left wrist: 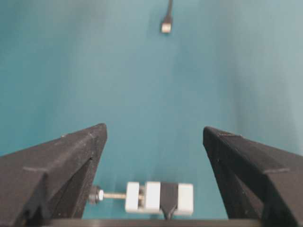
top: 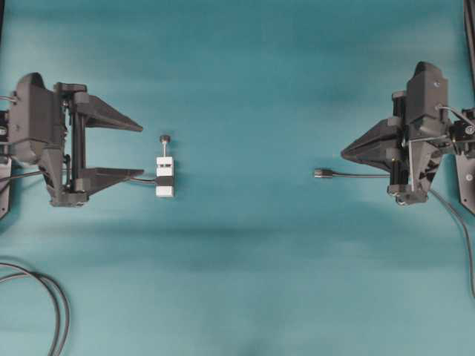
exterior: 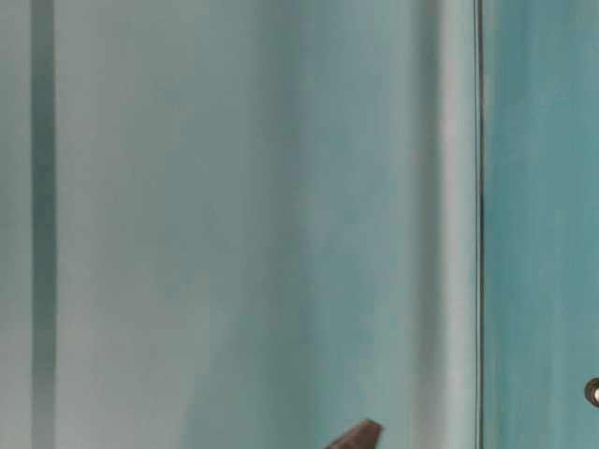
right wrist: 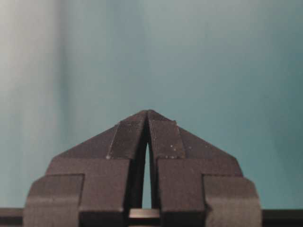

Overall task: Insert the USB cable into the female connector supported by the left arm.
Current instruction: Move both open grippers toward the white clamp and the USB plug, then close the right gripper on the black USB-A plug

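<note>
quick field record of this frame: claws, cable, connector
left claw: open, empty, behind the connector
right claw: shut, empty
connector: white block on the table, just beyond the left claw's fingertips, not held
USB cable: lying on the table, plug toward the connector, wide gap between them
insertion: not started

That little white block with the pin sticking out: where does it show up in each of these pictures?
Overhead: the white block lies left of centre, just beyond the open left gripper.
Table-level: not in it.
Left wrist: bottom centre, between the fingers.
Right wrist: not in it.
Shared landmark: the USB cable plug.
</note>
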`<state>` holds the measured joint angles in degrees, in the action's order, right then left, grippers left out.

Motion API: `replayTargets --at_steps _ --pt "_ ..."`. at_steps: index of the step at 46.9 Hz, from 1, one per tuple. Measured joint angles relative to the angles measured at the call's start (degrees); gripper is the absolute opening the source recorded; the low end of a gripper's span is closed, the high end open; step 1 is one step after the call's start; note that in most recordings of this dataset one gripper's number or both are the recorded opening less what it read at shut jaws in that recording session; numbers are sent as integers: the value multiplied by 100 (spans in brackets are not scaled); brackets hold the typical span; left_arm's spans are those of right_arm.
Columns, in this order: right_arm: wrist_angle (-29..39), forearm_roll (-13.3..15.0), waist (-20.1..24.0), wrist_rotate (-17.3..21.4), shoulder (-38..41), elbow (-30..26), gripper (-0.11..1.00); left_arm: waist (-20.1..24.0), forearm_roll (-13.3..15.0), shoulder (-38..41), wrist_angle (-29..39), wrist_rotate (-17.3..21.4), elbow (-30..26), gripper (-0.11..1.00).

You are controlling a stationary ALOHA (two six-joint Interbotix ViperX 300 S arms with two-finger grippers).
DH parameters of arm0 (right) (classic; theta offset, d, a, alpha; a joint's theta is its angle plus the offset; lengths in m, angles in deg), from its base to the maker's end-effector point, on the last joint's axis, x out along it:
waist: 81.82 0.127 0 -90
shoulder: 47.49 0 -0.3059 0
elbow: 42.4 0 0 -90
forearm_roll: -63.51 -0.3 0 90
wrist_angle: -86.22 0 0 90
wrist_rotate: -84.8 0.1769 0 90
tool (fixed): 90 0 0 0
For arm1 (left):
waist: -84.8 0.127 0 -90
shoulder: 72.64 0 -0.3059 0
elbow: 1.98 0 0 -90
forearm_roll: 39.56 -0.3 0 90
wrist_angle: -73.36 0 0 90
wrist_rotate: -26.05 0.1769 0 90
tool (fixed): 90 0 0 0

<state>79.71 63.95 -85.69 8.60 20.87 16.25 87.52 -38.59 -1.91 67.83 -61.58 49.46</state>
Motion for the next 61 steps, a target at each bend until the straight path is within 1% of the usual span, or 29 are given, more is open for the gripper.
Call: replayTargets --at_steps 4,8,10,16,18,20,26,31,39,49,57,61 --pt "0 0 -9 0 35 44 1 0 9 9 -53 0 88 93" --pt "18 0 -9 18 53 97 8 0 9 0 -123 0 193 93" --pt "18 0 0 35 62 123 16 0 9 9 -158 0 237 93" --pt "18 0 0 53 132 193 47 0 9 9 -237 0 343 93" --pt "18 0 0 62 167 211 55 0 9 9 -246 9 369 93" --pt "18 0 -9 62 220 220 59 0 9 0 -255 9 387 93" --pt "9 9 -9 35 466 220 57 0 0 0 -281 9 439 93" --pt "-70 88 -9 26 712 220 56 0 9 9 -352 9 527 93" --pt "-185 413 -9 18 1143 185 56 0 9 0 -475 9 615 93" --pt "-202 650 0 -26 1600 -53 56 18 9 0 -492 9 624 93" --pt "-202 888 0 -193 2004 -237 56 0 9 9 -492 18 624 93" --pt "-202 914 -9 -237 2188 -343 56 0 0 0 -492 9 624 93"
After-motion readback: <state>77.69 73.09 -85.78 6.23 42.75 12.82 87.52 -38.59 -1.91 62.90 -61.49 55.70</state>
